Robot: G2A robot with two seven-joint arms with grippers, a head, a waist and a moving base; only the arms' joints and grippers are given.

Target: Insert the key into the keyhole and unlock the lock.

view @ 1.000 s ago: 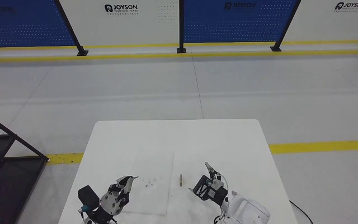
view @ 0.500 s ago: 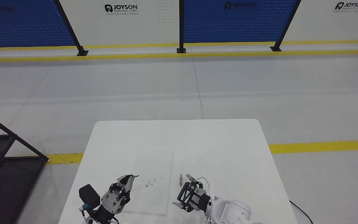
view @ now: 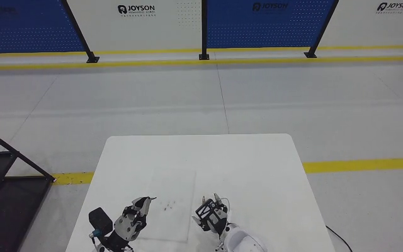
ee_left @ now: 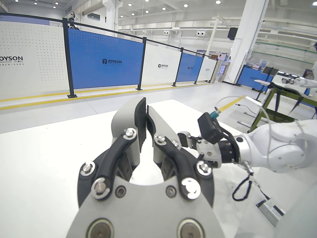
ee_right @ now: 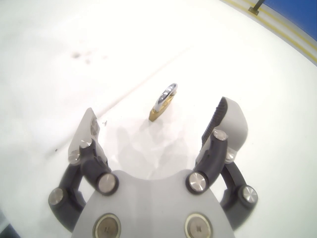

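We're at the lock-grab step: right pincer (ee_right: 158, 108) gapes wide over the padlock (ee_right: 162, 106) standing on edge toward the table's (view: 252, 164) 6 o'clock side, left pincer (ee_left: 146, 110) pinched closed at its 9 o'clock; next, close squarely on the body.

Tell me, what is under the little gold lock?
Just the white table. The lock rests straight on it with nothing in between. The side touching the table is covered, so I can't see whether a keyhole is there.
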